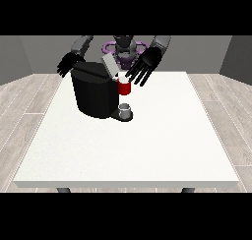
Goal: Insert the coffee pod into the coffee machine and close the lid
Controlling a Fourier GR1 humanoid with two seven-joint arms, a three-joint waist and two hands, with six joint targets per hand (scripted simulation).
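Front view is all we have, and in it we count one white table [147,150], one black coffee machine [93,94], one grey lid [110,65] standing raised and tilted above the machine, one red part [125,88] at the machine's head, one small grey cup [126,109] on the machine's base, and two black hands.

The coffee machine stands on the far half of the table, toward the view's left of centre. Its lid is up, not shut. The red part sits just under the lid, at the machine's front; we cannot tell whether it is the coffee pod itself or the holder that takes it, and a pale patch at its top edge is too small to identify. The cup stands directly below it.

The hand at the view's right [145,66] hangs above and just beside the red part, fingers straight and fanned downward, holding nothing that we can see. Whether its fingertips touch the red part or the lid we cannot say, since they overlap from this angle.

The hand at the view's left [69,64] shows behind the machine's upper corner, fingers spread; the machine's body hides its lower part, so contact there is unclear.

The robot's torso [123,49] is partly hidden by the lid and hands.
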